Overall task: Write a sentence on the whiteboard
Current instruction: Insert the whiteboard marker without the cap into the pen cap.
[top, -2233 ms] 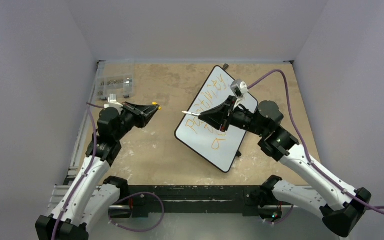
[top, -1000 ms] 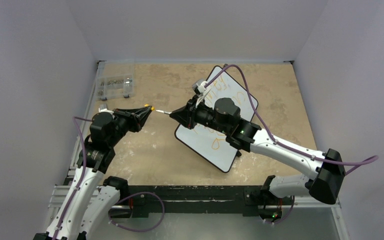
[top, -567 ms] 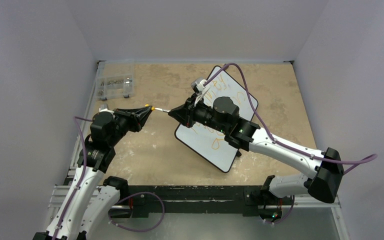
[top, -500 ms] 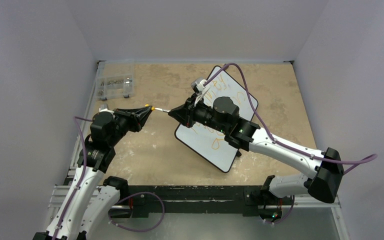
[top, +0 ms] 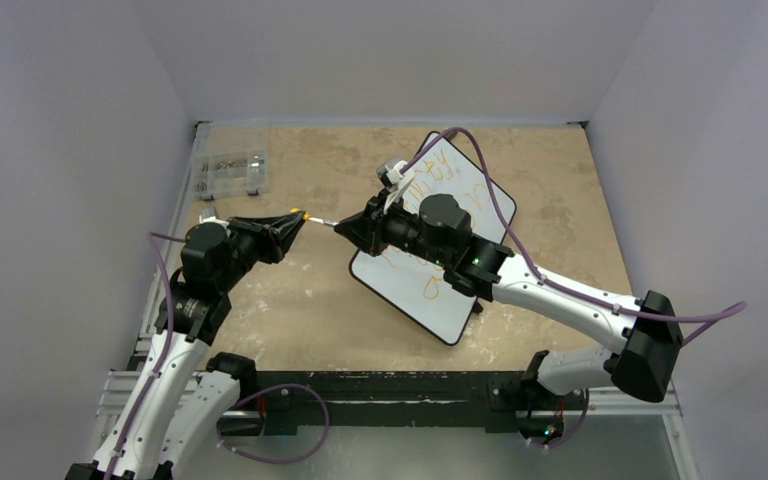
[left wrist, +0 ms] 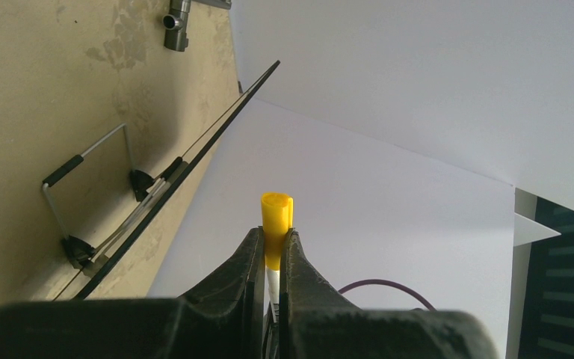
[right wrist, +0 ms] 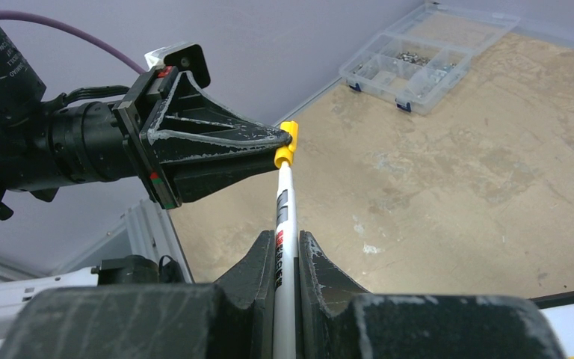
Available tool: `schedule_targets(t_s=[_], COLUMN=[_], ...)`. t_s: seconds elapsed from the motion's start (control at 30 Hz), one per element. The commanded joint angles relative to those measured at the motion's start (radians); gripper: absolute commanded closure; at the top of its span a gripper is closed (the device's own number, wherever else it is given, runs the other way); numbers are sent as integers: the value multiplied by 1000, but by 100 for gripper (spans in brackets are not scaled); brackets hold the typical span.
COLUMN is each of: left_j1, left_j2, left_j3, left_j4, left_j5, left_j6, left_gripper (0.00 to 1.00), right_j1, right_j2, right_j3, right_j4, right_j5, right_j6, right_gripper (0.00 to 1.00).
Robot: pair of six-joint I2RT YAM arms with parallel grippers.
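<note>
The whiteboard (top: 452, 312) lies tilted on the table right of centre, with the orange-yellow sentence (top: 432, 287) on it, mostly hidden under my right arm. A corner of the board shows in the right wrist view (right wrist: 572, 329). My right gripper (top: 342, 226) (right wrist: 288, 241) is shut on the white marker barrel (right wrist: 284, 213) and holds it in the air left of the board. My left gripper (top: 298, 217) (left wrist: 274, 233) is shut on the marker's yellow cap (left wrist: 276, 221) (right wrist: 289, 142), and its tip also shows in the right wrist view (right wrist: 273, 140). The two grippers face each other tip to tip, a short way apart.
A clear compartment box (top: 230, 172) (right wrist: 426, 56) with small parts sits at the back left. Walls close in the table on the left, back and right. A wire bracket with black feet (left wrist: 93, 187) stands beside a black edge in the left wrist view.
</note>
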Motion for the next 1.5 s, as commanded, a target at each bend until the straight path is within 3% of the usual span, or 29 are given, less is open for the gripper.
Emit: schedule_targets(t_s=[0.0, 0.97, 1.47], left_j1=[5, 5, 5], left_j2=[-1, 11, 32], left_j3=[6, -7, -54], left_j4=[43, 96, 400], left_j5=[24, 76, 176], left_j6=[-19, -21, 34], left_gripper=[100, 100, 100], right_j1=[6, 86, 89], right_j2=[3, 236, 366], right_j3=[50, 233, 367], right_j4=[34, -13, -3], right_j5=[20, 98, 167], right_j6=[-21, -48, 148], right_gripper=[100, 100, 100])
